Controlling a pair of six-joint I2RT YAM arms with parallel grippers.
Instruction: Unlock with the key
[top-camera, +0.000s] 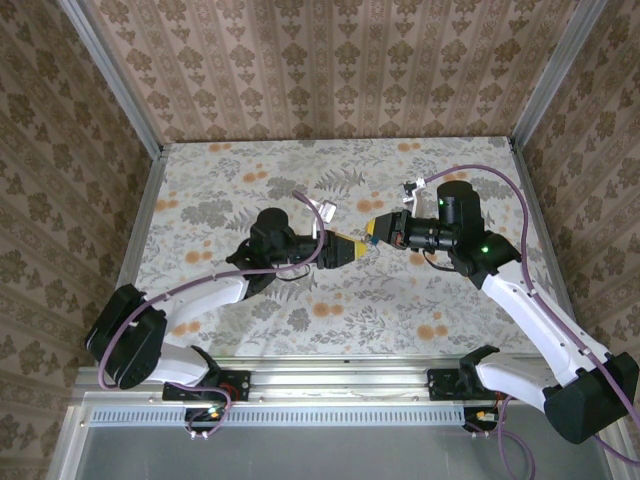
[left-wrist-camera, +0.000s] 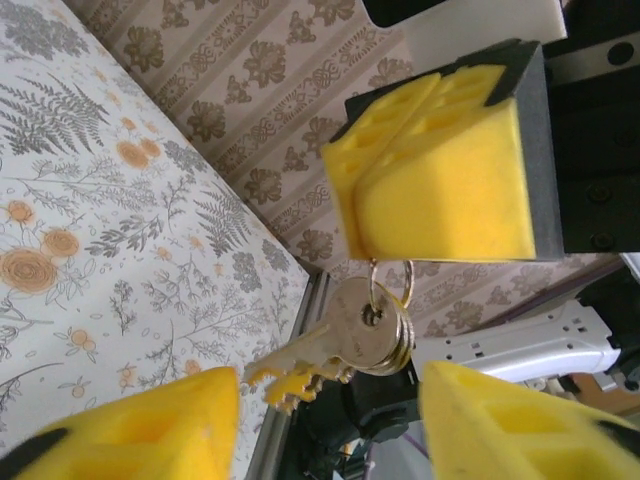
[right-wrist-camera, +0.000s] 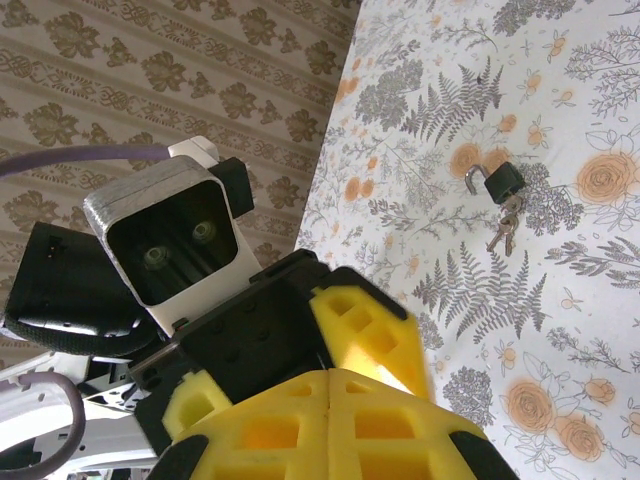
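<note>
**Mid-air key handover, left side about to take it**

Both arms meet above the middle of the table (top-camera: 200, 190). The right gripper (top-camera: 373, 229) is closed, with its pads pinched on the ring (left-wrist-camera: 371, 290). The key (left-wrist-camera: 350, 340) dangles free under it, stacked with a couple more on the same ring, blade pointing down and sideways. The left gripper (top-camera: 343, 249) is open and empty. Its fingers (left-wrist-camera: 150, 430) sit either side of the hanging key without touching it.

The padlock (right-wrist-camera: 505, 182) lies flat on the table, well apart from both grippers; I can't tell which edge it is nearest. Its shackle (right-wrist-camera: 478, 180) looks swung open, but it is too small to be sure. Small metal bits lie touching the padlock.

My read of the step is a regrasp. The key is passing from right to left so it ends up held by the head rather than the ring. The next move calls for the left jaws to close squarely on the key head, leaving the blade sticking out, before the right lets go. The key hangs loosely, so it could twist or slip in the pinch.
</note>
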